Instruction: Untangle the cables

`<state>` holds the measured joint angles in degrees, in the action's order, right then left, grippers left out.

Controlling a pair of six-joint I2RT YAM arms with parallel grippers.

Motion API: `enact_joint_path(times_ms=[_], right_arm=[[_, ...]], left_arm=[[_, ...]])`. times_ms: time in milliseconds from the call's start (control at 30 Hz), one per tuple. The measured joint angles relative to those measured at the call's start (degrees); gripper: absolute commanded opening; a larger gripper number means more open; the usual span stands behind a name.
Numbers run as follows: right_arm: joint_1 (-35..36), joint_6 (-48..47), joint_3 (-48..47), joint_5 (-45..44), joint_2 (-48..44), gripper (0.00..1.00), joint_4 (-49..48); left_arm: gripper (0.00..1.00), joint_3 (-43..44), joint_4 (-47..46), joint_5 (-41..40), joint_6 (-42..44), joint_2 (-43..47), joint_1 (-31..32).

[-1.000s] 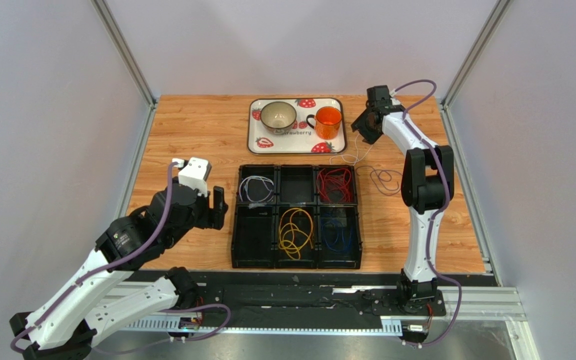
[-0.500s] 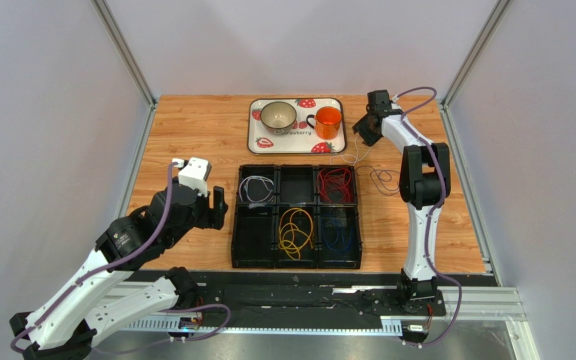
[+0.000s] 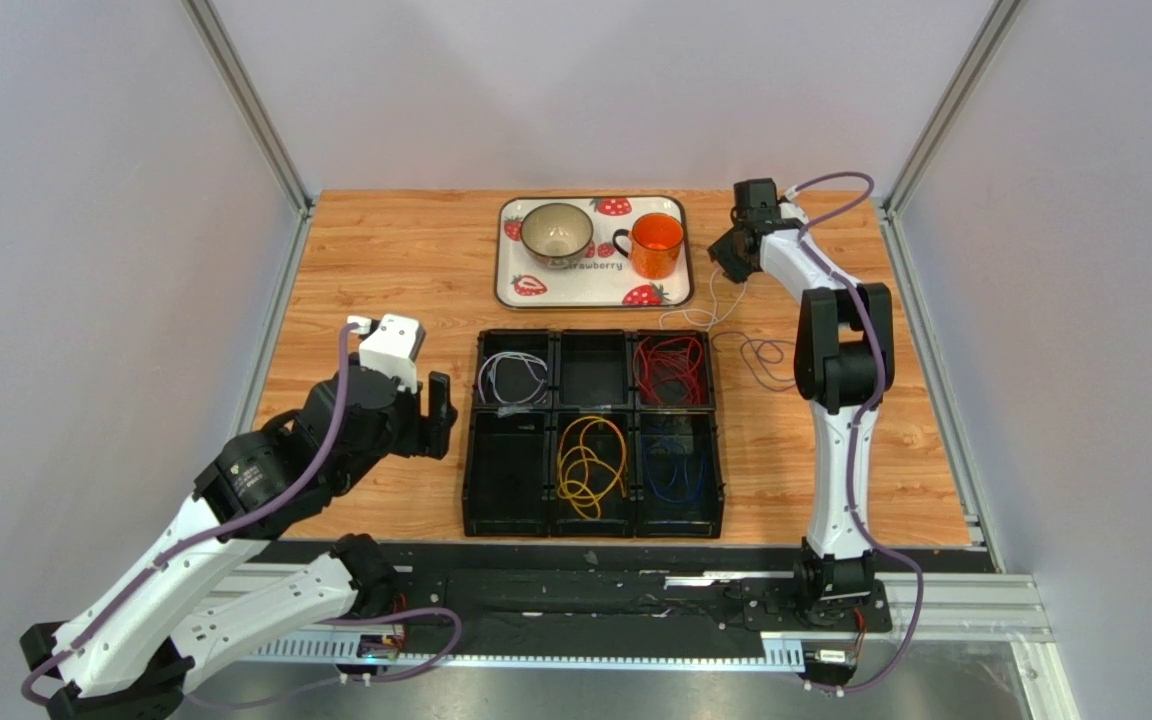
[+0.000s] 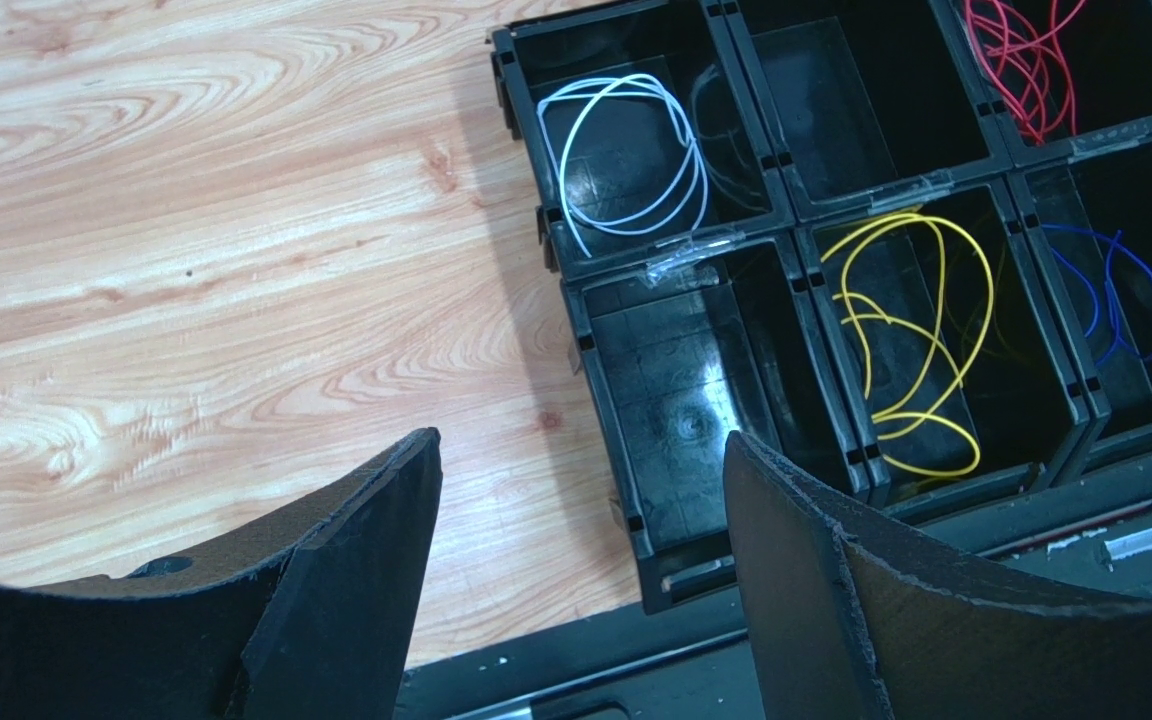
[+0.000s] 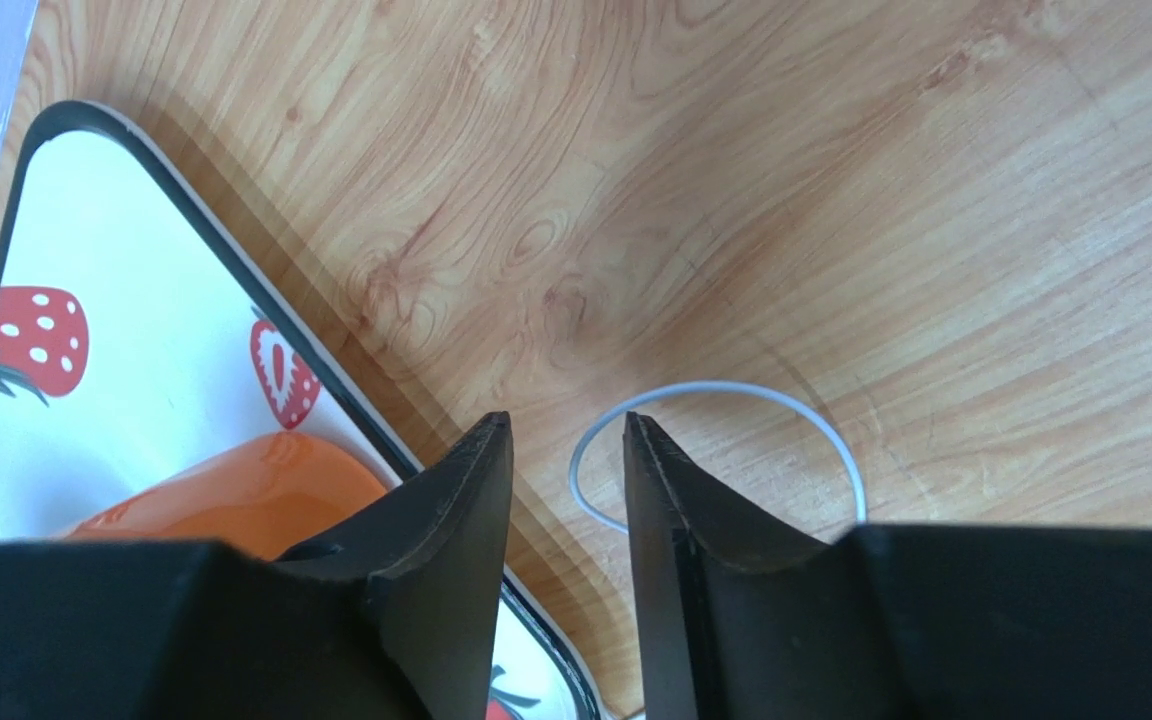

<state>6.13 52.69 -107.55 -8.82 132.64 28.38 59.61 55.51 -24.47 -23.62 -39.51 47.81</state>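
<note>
Cable (image 5: 717,387) loops beside right gripper (image 5: 567,428), narrowly parted; left gripper (image 4: 579,443) wide, empty.

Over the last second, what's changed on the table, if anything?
The right arm folded in slightly, its elbow shifting left and back. The right gripper stays over the loose white-grey cable beside the tray, jaws close together, gripping nothing. The left gripper, the cables in the black bin, the bowl and mug stayed put.
</note>
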Motion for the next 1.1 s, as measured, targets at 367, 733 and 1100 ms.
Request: enact_joint_path(times_ms=[367, 733, 1100], right_arm=[[-0.1, -0.2, -1.6, -1.1, 2.2, 0.00, -0.4], [-0.1, -5.0, -0.8, -0.9, -3.6, 0.00, -0.7], [3.0, -15.0, 2.1, 0.6, -28.9, 0.00, -4.6]], left_arm=[[0.77, 0.0, 0.0, 0.0, 0.0, -0.7, -0.3], [0.77, 0.0, 0.0, 0.0, 0.0, -0.6, -0.3], [0.77, 0.0, 0.0, 0.0, 0.0, -0.3, -0.3]])
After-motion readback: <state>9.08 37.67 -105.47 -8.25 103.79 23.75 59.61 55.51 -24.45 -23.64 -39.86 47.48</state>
